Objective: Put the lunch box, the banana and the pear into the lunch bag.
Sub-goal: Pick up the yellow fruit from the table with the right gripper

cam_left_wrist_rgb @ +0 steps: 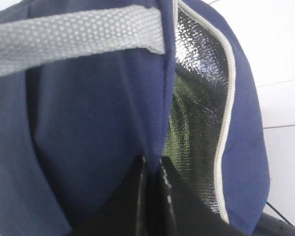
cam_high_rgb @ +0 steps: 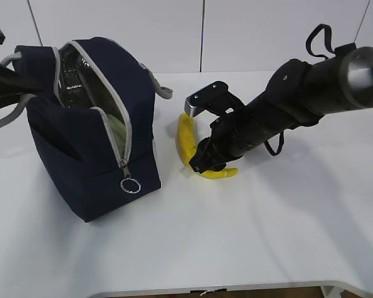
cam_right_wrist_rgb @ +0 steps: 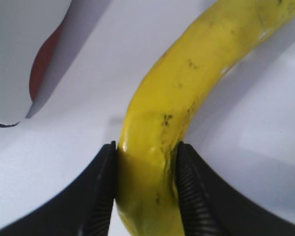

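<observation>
Lunch bag [cam_high_rgb: 93,155]: soft navy fabric, unzipped, left gripper [cam_left_wrist_rgb: 152,169] pinching its rim.
Banana [cam_right_wrist_rgb: 172,123]: on table just beside bag; right gripper [cam_right_wrist_rgb: 147,191] pads touching both sides mid-body (bruisable, probably light; squeeze gently).
Zipper ring [cam_high_rgb: 130,185]: hanging.

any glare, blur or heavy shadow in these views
Exterior view: even light, sharp, soft shadow under the right arm, glare on the bag lining. Left wrist view: close and soft, the strap blurred, lining glinting. Right wrist view: the banana sharp with sheen, fingers dark.
</observation>
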Controlling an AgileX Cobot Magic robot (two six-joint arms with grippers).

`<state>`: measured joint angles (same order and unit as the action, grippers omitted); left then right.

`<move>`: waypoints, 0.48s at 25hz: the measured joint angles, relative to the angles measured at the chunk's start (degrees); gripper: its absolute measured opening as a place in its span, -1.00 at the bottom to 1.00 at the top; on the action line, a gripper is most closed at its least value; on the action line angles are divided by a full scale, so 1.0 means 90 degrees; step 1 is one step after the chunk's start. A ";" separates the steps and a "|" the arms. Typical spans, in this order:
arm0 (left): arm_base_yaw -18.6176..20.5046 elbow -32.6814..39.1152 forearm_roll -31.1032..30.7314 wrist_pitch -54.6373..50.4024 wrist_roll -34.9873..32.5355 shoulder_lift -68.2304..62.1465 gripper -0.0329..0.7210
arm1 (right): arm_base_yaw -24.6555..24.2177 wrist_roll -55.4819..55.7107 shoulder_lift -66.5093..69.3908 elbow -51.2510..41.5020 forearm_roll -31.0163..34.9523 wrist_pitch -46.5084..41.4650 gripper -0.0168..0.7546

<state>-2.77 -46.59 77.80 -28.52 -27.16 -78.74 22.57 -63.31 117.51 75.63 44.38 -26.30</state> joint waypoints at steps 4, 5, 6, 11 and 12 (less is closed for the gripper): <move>0.0000 0.0000 0.0000 0.0000 0.0000 0.0000 -0.95 | 0.0000 -0.0015 0.0000 0.0000 0.0000 0.0000 -0.17; 0.0000 0.0000 0.0000 0.0000 0.0000 0.0000 -0.94 | 0.0000 -0.0015 0.0000 0.0000 0.0011 0.0000 -0.17; 0.0000 0.0000 0.0000 0.0000 0.0000 0.0000 -0.95 | 0.0000 -0.0015 0.0000 0.0000 0.0010 0.0000 -0.17; 0.0000 0.0000 0.0000 0.0000 0.0000 0.0000 -0.95 | 0.0000 -0.0015 0.0000 0.0000 0.0025 0.0000 -0.18; 0.0000 0.0000 0.0000 0.0000 0.0000 0.0000 -0.94 | 0.0000 -0.0015 0.0000 0.0000 0.0025 0.0000 -0.18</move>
<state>-2.77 -46.59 77.80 -28.52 -27.16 -78.74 22.57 -63.44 117.51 75.63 44.60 -26.30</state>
